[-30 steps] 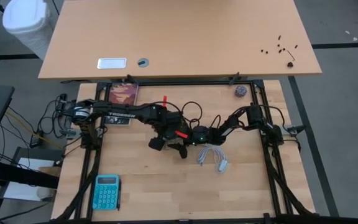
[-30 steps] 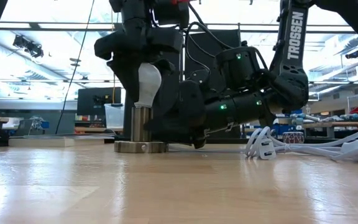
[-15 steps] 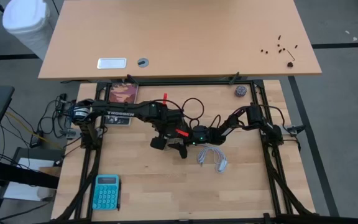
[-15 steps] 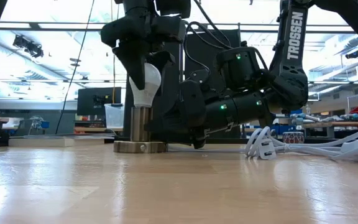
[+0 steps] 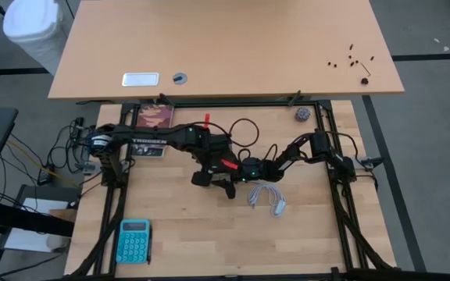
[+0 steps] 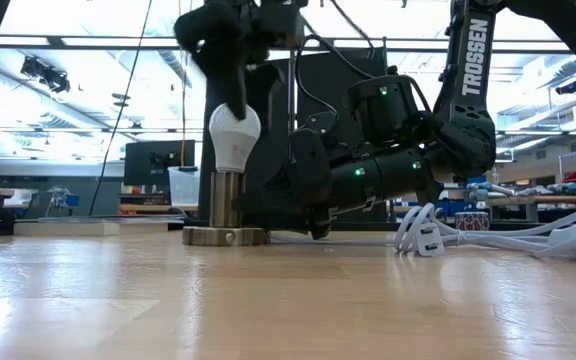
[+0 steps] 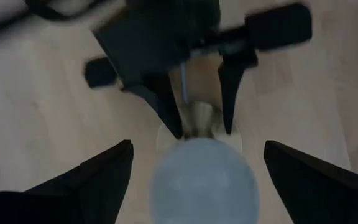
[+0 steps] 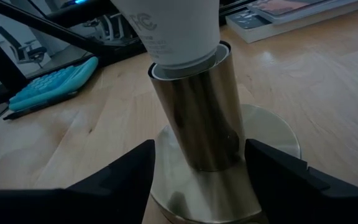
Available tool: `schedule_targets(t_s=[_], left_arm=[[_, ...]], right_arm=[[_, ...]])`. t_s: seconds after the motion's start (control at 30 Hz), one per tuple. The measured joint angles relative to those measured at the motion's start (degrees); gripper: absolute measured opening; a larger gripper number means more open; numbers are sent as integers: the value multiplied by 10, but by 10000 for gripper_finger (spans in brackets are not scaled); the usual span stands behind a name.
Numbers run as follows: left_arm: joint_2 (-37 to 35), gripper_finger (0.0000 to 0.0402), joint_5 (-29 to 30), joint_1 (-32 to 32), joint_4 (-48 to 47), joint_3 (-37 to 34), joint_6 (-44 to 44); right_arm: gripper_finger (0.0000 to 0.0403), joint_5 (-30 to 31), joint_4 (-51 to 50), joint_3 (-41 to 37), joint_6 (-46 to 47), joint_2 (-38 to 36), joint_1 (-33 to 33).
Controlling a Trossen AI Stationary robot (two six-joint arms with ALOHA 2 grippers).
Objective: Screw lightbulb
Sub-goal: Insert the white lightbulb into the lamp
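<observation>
Lightbulb [image 6: 234, 137] under left gripper [image 7: 194, 177]; released

— What carries everything here?

— A light wooden desk [image 5: 186, 226], framed by dark rails along its left and right edges.

— What lies on it?

— A turquoise calculator [image 5: 133, 240] near the front left corner. A coiled white cable [image 5: 268, 197] with its plug sits right of centre. At the far edge there is a flat reddish-brown book or card [image 5: 155, 117], and a small dark ball [image 5: 301, 115] near the far right corner.

— Anything in the middle?

— A round brass socket base [image 6: 226, 236] stands flat on the wood, its metal tube upright.

— And beyond it?

— A second, larger desk [image 5: 225, 47] adjoins the far edge, with a white plate [image 5: 140, 79] and some small dark bits [image 5: 352, 57].
</observation>
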State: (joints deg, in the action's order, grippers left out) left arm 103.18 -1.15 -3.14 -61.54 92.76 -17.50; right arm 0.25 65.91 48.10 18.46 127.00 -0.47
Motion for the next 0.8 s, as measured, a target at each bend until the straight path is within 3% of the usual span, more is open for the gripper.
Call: schedule_targets(t_s=[0.23, 0.5, 0.7, 0.8], left_arm=[[0, 366, 6, 1, -27, 73, 34], [-4, 363, 16, 3, -95, 201, 115], [-28, 355, 19, 33, -133, 229, 216], [-44, 349, 49, 67, -136, 224, 257]], right_arm=[[259, -5, 2, -4, 10, -3, -5], [259, -39, -10, -62, 0, -72, -21], [259, -42, -89, -89, -10, -152, -30], [258, -46, -162, -94, -14, -212, -31]])
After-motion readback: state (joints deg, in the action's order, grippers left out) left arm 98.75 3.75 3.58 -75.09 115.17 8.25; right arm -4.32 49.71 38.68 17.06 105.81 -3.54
